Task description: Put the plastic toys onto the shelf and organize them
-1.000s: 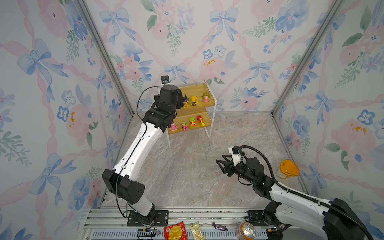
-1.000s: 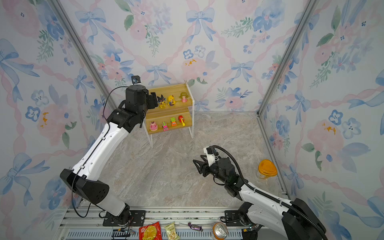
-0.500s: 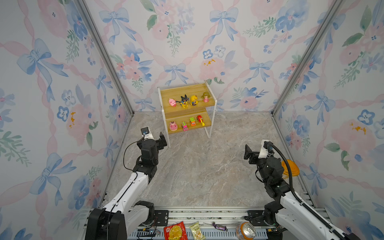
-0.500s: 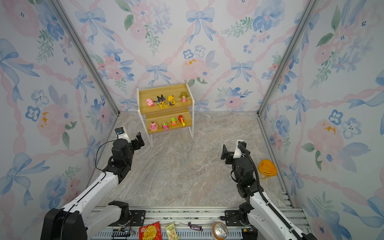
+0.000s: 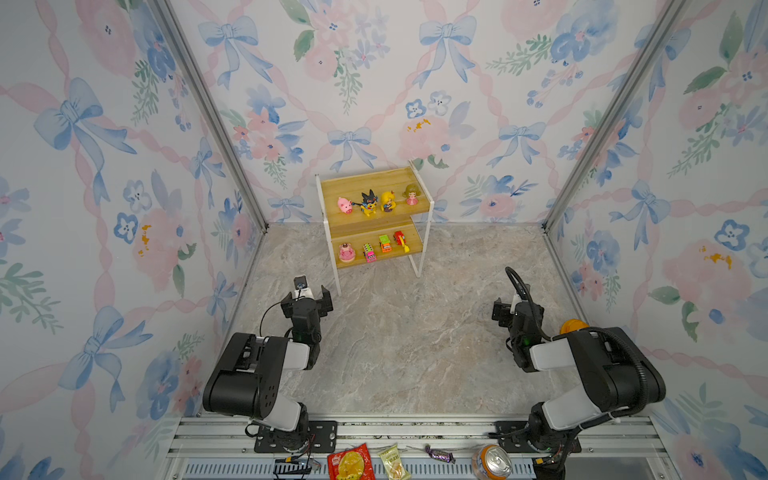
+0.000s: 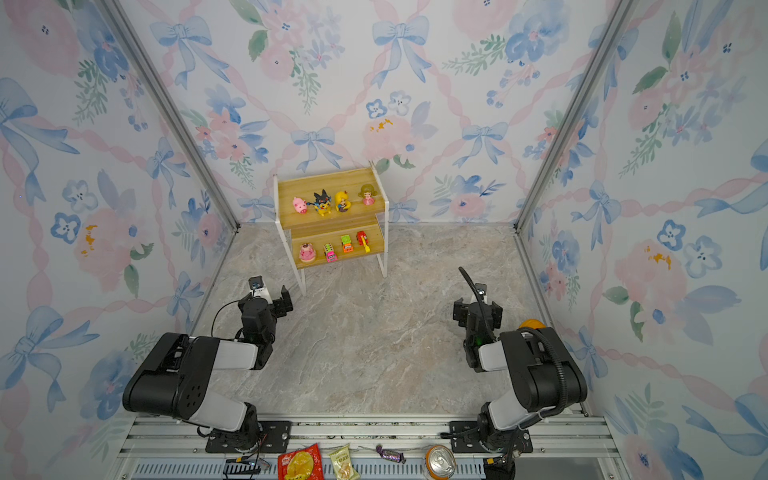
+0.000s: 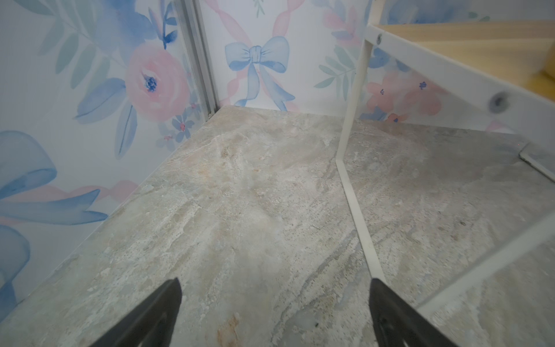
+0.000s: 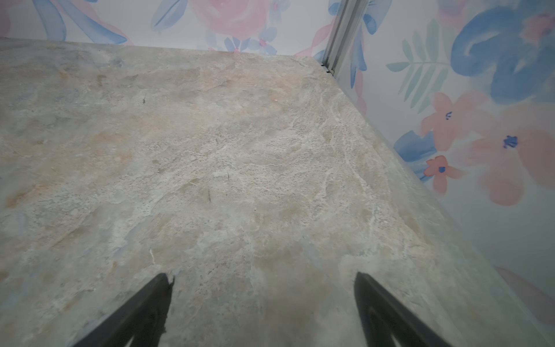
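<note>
As toys [image 5: 344, 205] fill shelf [image 5: 365, 180], L/R pincers [image 7: 274, 288] [image 8: 264, 279] gape.

- The shelf [image 5: 376, 183] has yellowish wood-grain boards and a white frame.
- The pig [image 5: 344, 205] is pink.
- The surface [image 5: 399, 345] is marbled grey and beige.
- The walls [image 5: 374, 83] show pink flowers, blue bows and green leaves on white.
</note>
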Robot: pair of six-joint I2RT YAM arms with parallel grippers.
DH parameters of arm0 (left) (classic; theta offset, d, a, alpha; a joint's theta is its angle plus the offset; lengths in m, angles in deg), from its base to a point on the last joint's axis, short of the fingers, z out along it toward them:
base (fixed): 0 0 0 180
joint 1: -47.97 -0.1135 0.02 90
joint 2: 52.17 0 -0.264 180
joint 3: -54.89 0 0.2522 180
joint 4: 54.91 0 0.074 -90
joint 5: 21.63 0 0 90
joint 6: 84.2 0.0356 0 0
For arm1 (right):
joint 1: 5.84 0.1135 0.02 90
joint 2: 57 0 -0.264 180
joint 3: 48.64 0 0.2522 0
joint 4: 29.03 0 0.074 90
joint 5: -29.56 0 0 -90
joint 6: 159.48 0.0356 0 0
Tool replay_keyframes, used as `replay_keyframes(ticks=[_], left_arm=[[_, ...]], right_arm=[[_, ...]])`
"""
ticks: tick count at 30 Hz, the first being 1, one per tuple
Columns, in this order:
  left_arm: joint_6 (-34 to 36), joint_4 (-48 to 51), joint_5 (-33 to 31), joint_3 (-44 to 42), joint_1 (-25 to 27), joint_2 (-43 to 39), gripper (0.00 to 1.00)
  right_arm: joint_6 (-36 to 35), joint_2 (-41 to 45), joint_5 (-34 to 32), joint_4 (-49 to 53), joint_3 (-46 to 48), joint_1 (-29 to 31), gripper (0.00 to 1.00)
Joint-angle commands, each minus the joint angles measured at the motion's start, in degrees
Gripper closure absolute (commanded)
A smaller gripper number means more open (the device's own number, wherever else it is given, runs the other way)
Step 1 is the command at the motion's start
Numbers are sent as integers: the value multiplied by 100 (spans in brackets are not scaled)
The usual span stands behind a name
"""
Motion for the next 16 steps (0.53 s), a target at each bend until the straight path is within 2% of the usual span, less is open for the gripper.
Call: replay_keyframes(ticks=[1,2,3,5,9,11,16], left_arm=[[262,-2090,437,-621,-99,330,2],[261,-1881,339,-556,-65,270,2],[176,-1385,333,-461,-78,110,2],[222,-1838,341,-562,-74,264,2],[238,-1850,330,-565,-66,257,2],[263,-1846,310,-581,-44,222,2],[309,-1840,259,-565,5,236,2]], right_arm=[[-9,97,367,58,-475,-195,2],[104,109,645,81,-470,-349,3],[94,114,643,93,-474,-348,3],[20,105,473,53,-469,-248,3],[-62,101,482,-9,-439,-173,3],[4,95,963,160,-524,-360,3],[17,105,1078,166,-522,-404,3]])
